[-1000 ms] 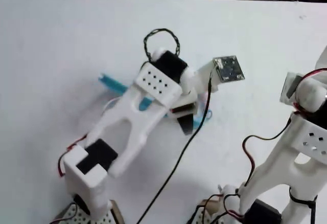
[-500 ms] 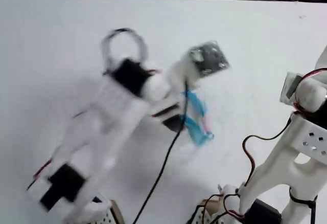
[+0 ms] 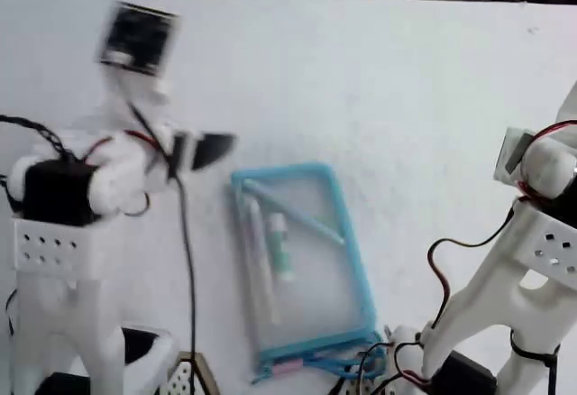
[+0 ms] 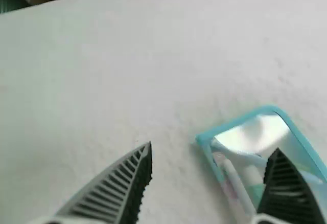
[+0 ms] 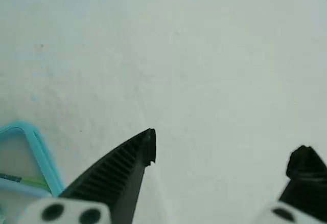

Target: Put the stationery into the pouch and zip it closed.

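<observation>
Clear, blue-edged flat pouch (image 3: 315, 291) lay on the white bench (image 3: 406, 70), with pens and markers (image 3: 270, 251) inside. Left gripper (image 4: 213, 149) hung spread apart near its far corner. Right gripper (image 5: 227, 141) was likewise apart, over the bench. Zip state unclear. Risk: the unheld pouch might slide under a zip pull and spill the pens.

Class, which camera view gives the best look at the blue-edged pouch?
The high view: it shows the whole pouch lying flat, with stationery inside. The left wrist view catches one end of the pouch; the right wrist view, just a corner.
</observation>
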